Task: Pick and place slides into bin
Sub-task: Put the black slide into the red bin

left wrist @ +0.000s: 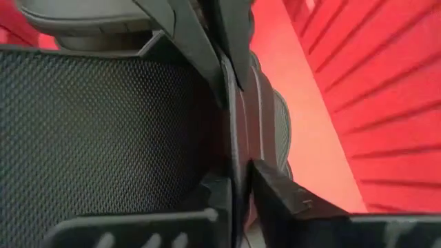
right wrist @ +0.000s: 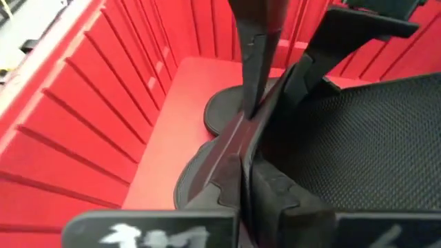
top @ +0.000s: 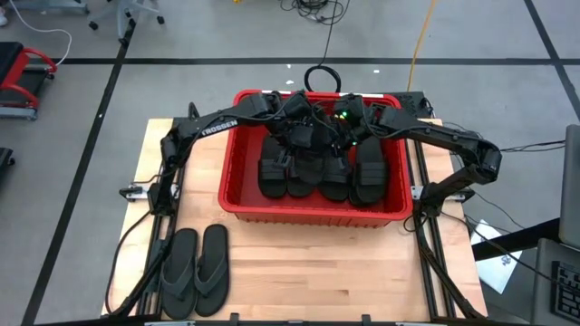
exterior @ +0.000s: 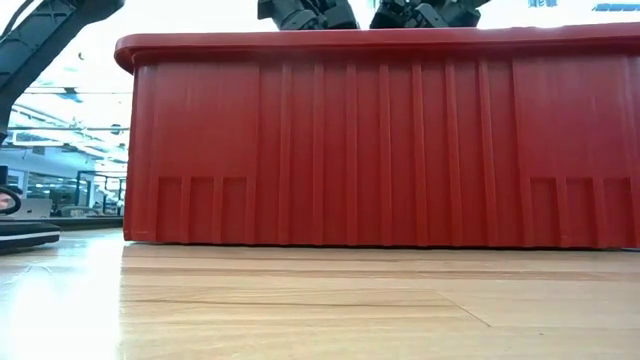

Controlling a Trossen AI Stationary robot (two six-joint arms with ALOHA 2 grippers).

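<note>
Slides (top: 319, 170) sit four abreast in your red bin (top: 237, 172) at the frame's centre, long axes running top to bottom. The flip-flop pair (top: 193, 270) lies on the counter (top: 317, 272) at lower left, parallel, long axes likewise near vertical. Your left pincer (left wrist: 238, 124) is easing open at the edge of a slide (left wrist: 96, 131) inside the bin. Your right pincer (right wrist: 258, 114) is clamped on the same slide (right wrist: 372, 138), beside the left.

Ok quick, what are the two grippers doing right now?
Left gripper: easing open at a sandal inside the red bin.
Right gripper: closed on the same sandal in the bin.
</note>
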